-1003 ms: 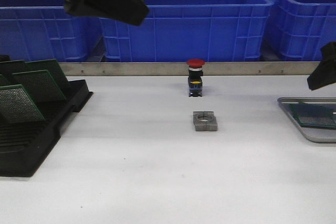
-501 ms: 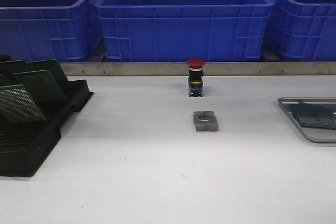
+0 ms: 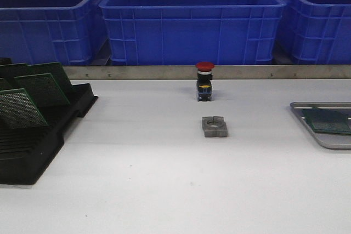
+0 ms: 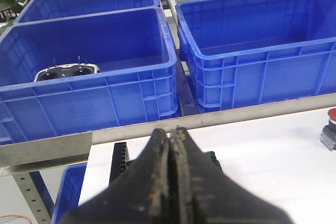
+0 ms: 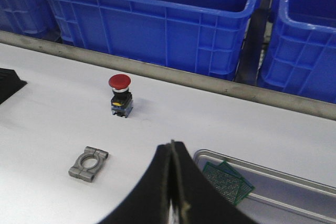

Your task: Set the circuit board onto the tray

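The silver-grey tray (image 3: 323, 138) lies at the table's right edge with green circuit boards (image 3: 328, 120) lying flat in it; tray (image 5: 273, 177) and boards (image 5: 227, 182) also show in the right wrist view. More green circuit boards (image 3: 33, 91) stand in the black slotted rack (image 3: 33, 152) at the left. Neither gripper shows in the front view. My left gripper (image 4: 171, 132) is shut and empty, high above the rack's end. My right gripper (image 5: 171, 144) is shut and empty, above the table beside the tray.
A red push button (image 3: 204, 80) stands at the table's middle back. A grey metal clamp block (image 3: 214, 126) lies in front of it. Blue bins (image 3: 192, 20) line the back behind a metal rail (image 3: 164, 72). One bin holds a remote controller (image 4: 67, 72).
Both arms, seen at the top left and right edge a second ago, have left the front view. The boards and tray have not moved.
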You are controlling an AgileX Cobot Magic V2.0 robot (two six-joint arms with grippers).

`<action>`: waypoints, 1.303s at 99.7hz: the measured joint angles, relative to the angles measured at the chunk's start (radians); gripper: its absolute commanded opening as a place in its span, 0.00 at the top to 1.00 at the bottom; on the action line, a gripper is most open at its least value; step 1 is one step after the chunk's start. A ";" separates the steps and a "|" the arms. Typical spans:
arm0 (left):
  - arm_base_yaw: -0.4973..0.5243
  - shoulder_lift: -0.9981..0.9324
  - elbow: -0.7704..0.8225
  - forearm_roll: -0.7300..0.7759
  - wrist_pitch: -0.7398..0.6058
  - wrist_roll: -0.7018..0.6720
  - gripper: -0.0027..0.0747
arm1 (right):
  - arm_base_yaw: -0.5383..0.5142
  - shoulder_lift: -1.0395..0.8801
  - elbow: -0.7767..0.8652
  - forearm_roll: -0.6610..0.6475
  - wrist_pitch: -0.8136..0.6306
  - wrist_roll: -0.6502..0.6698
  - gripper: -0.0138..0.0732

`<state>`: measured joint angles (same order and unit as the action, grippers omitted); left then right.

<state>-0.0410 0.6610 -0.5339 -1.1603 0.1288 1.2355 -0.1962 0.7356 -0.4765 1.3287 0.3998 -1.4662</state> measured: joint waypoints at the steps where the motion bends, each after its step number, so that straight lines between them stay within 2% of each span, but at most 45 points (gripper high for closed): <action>1: 0.000 -0.013 0.005 -0.003 0.000 0.000 0.99 | 0.000 -0.016 0.008 0.000 -0.002 0.000 0.91; 39: 0.000 -0.333 0.209 -0.039 -0.008 -0.002 0.99 | 0.000 -0.515 0.234 0.032 -0.051 -0.003 0.91; 59: 0.000 -0.440 0.280 -0.057 -0.008 -0.002 0.99 | 0.000 -0.727 0.274 0.037 -0.090 -0.003 0.91; 130: 0.000 -0.457 0.301 -0.064 -0.009 -0.002 0.99 | 0.000 -0.747 0.274 0.043 -0.029 -0.003 0.91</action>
<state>-0.0407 0.2036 -0.2333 -1.2245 0.1197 1.2338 -0.1962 -0.0115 -0.2027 1.3712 0.3709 -1.4688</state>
